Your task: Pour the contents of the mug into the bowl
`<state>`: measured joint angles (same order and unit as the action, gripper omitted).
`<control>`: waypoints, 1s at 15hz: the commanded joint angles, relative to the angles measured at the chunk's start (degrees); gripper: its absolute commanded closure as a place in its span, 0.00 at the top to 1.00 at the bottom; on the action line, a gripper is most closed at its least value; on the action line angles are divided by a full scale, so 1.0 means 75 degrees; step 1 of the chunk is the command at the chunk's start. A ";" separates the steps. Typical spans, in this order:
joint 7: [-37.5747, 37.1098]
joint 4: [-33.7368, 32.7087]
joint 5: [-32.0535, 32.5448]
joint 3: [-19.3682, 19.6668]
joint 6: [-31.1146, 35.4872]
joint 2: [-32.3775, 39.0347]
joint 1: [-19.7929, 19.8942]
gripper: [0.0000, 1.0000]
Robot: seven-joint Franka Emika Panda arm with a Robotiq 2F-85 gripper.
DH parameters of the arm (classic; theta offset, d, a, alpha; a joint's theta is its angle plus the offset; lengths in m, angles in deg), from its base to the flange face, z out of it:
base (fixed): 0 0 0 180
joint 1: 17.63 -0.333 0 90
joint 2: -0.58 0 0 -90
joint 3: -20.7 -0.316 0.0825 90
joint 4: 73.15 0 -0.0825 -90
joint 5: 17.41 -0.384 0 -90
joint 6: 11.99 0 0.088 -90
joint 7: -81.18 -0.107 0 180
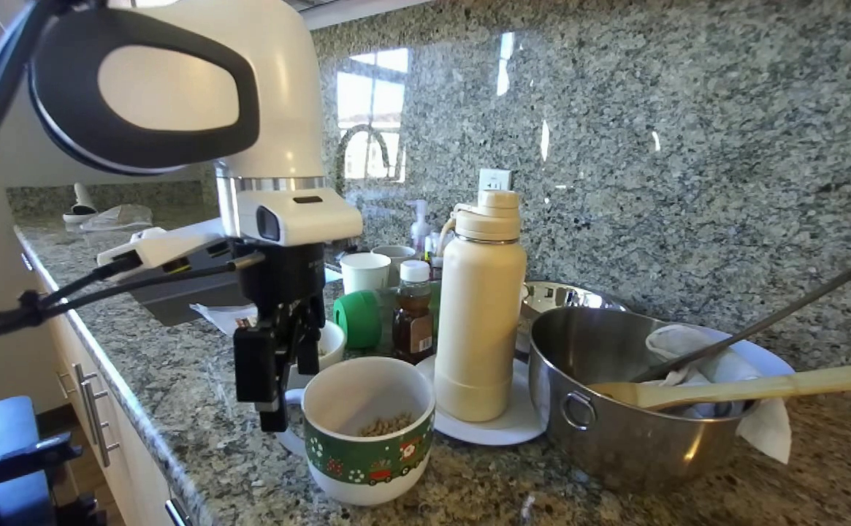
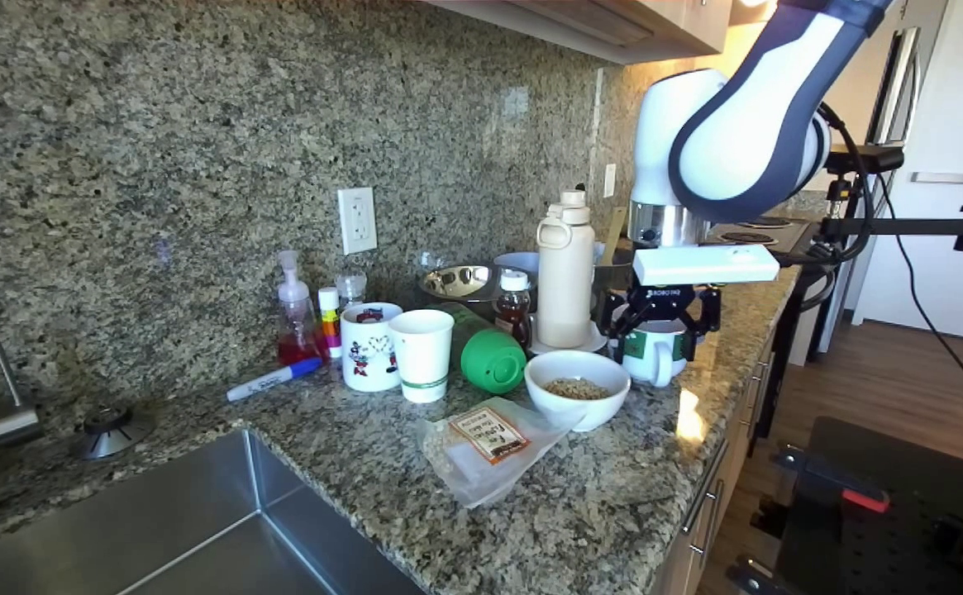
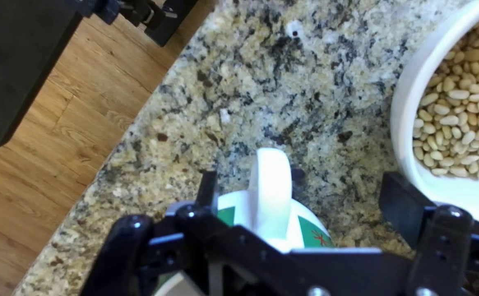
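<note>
The white mug with a green band [image 1: 356, 460] stands upright on the counter, with tan grains [image 1: 385, 425] inside. Its handle [image 3: 272, 193] faces the gripper; the mug also shows in an exterior view [image 2: 655, 355], partly behind the fingers. The white bowl [image 2: 560, 405] stands near the mug and holds pale grains; it shows at the right of the wrist view [image 3: 406, 111] and is partly hidden in an exterior view [image 1: 331, 343]. My gripper [image 1: 290, 391] points down beside the mug's handle side. Its fingers are open [image 3: 301, 197], with the handle between them in the wrist view. One fingertip appears close to the bowl's rim.
A tall cream bottle [image 1: 480, 321] stands on a white plate behind the mug. A steel pot with utensils [image 1: 615, 446] is beside it. A green tumbler [image 2: 493, 361], honey bottle [image 2: 514, 310], paper cup [image 2: 423, 355] and plastic bag [image 2: 481, 450] lie around the bowl. The counter's edge is close.
</note>
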<state>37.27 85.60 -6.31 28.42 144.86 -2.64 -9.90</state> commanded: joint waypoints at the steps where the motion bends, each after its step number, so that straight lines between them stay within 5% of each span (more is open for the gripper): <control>1: 0.0234 0.0103 -0.0167 -0.0208 -0.0846 -0.0778 0.0028 1.00; 7: 0.0914 -0.0153 -0.0530 -0.0558 -0.2424 -0.1518 -0.0054 1.00; 15: 0.3881 -0.1284 -0.0861 -0.0531 -0.5008 -0.1999 -0.0172 1.00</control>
<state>59.77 78.88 -12.28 24.42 113.40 -16.27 -10.94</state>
